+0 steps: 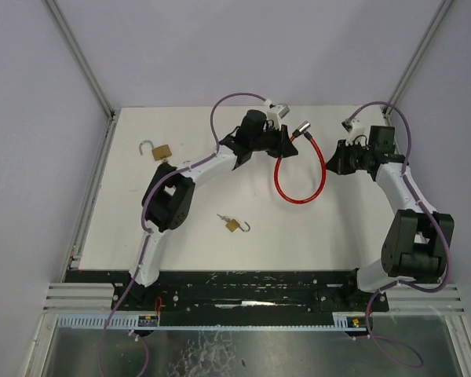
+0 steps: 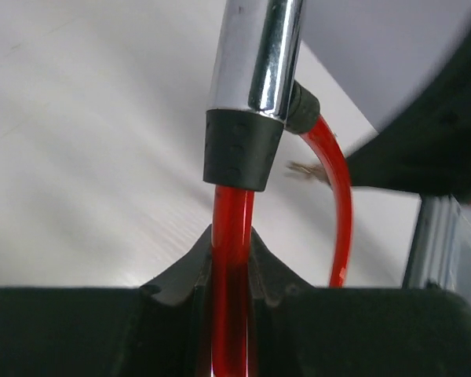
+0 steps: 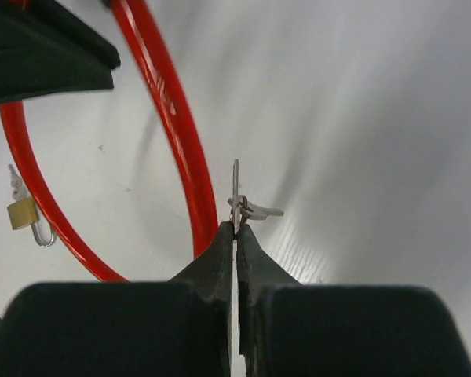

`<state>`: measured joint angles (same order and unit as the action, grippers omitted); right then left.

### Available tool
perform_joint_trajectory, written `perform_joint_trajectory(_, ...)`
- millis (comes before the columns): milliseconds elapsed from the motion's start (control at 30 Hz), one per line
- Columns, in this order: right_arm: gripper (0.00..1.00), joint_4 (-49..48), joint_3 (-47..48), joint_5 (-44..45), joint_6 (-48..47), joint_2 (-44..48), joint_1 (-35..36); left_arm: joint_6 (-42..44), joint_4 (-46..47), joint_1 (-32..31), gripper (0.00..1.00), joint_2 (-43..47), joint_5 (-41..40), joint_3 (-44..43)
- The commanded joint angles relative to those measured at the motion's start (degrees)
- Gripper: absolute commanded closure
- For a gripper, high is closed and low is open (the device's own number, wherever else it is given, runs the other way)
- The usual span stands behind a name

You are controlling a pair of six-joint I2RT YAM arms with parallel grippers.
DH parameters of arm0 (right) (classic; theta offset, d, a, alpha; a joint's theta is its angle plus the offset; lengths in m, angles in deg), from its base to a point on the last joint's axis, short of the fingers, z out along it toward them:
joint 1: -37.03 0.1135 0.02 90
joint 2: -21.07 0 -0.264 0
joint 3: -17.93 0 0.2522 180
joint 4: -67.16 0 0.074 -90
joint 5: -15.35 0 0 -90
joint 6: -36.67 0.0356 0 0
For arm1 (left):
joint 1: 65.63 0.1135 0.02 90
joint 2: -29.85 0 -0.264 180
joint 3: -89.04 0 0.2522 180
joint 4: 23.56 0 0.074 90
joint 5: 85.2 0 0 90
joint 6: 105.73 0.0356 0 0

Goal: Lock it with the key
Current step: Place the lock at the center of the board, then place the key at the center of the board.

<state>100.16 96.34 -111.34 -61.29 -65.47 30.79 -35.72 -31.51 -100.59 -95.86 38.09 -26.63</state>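
At the far centre of the white tabletop (image 1: 353, 228), a red cable lock (image 1: 301, 198) forms a loop between the two tools, with its chrome barrel (image 1: 302, 127) at the far end. Faint raised lettering runs along the cable in the right wrist view but is too blurred to read; no other writing is legible. The left arm rises from its near-left base, bends at a raised elbow and reaches far and rightward. Its left tool (image 2: 231, 271) is clamped on the red cable just below the barrel's black collar (image 2: 243, 153). A second stretch of cable leaves the barrel's side through a black fitting and curves toward the tabletop. The right arm folds at a near-right elbow and reaches far, then leftward, bringing the right tool (image 3: 235, 236) just to the right of the loop. Its fingers are pressed together on a small silver key (image 3: 235, 188), which stands on edge above the fingertips. A ring at the fingertips carries a second key (image 3: 261, 210) that sticks out to the side. A small brass padlock (image 1: 232, 225), shackle swung open and a key in it, lies near the tabletop's centre. A larger brass padlock (image 1: 162, 151), also open, lies at the far left, well apart from both tools.
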Motion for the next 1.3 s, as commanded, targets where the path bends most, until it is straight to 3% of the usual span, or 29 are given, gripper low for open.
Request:
perform_joint_trajectory(0, 1.00, -7.53, -3.28, 4.16, 5.28, 0.73, -0.32, -11.17, -3.38, 0.45, 1.00, -4.14, -18.00, -6.05)
perform_joint_trajectory(267, 0.98, -9.69, -3.41, 17.59, 8.00, -0.94, -0.91, -21.24, -3.30, 1.10, 1.00, -15.93, -23.27, -17.71)
perform_joint_trajectory(333, 0.97, -11.46, -4.67, 15.96, 8.58, -0.20, -1.05, -21.39, -4.37, 1.12, 1.00, -18.55, -24.12, -21.06)
perform_joint_trajectory(433, 0.97, -13.16, -5.95, 5.23, 8.53, -1.99, -0.92, -21.67, -4.20, 1.21, 1.00, -20.53, -25.21, -23.31)
perform_joint_trajectory(500, 0.95, -12.61, -5.35, -0.19, 8.28, -4.90, -0.38, -21.56, -3.79, 1.21, 0.91, -21.07, -26.07, -23.09)
perform_joint_trajectory(633, 0.92, -11.03, -3.63, -0.98, 8.37, -10.81, 0.35, -20.09, -4.03, 1.14, 0.60, -20.62, -25.69, -22.52)
perform_joint_trajectory(733, 0.90, -10.51, -2.46, -1.15, 8.88, -13.25, 0.61, -18.67, -2.02, 1.17, 0.43, -17.94, -27.35, -19.07)
perform_joint_trajectory(833, 0.86, -10.54, -2.04, -1.09, 9.28, -14.07, 0.62, -16.23, -0.81, 1.14, 0.37, -14.23, -30.84, -15.03)
perform_joint_trajectory(1033, 0.84, -10.32, -1.80, -1.53, 9.24, -13.51, 0.62, -4.11, 4.37, 1.13, 0.35, -1.90, -34.15, -3.76)
perform_joint_trajectory(1167, 0.65, -9.34, -1.65, -1.72, 7.78, -13.20, 0.62, 6.95, 13.77, 1.18, 0.35, 8.13, -33.34, 7.40)
perform_joint_trajectory(1267, 0.60, -6.45, -0.31, -1.60, 4.18, -11.39, 0.62, 13.87, 22.72, 1.09, 0.35, 14.39, -31.13, 17.80)
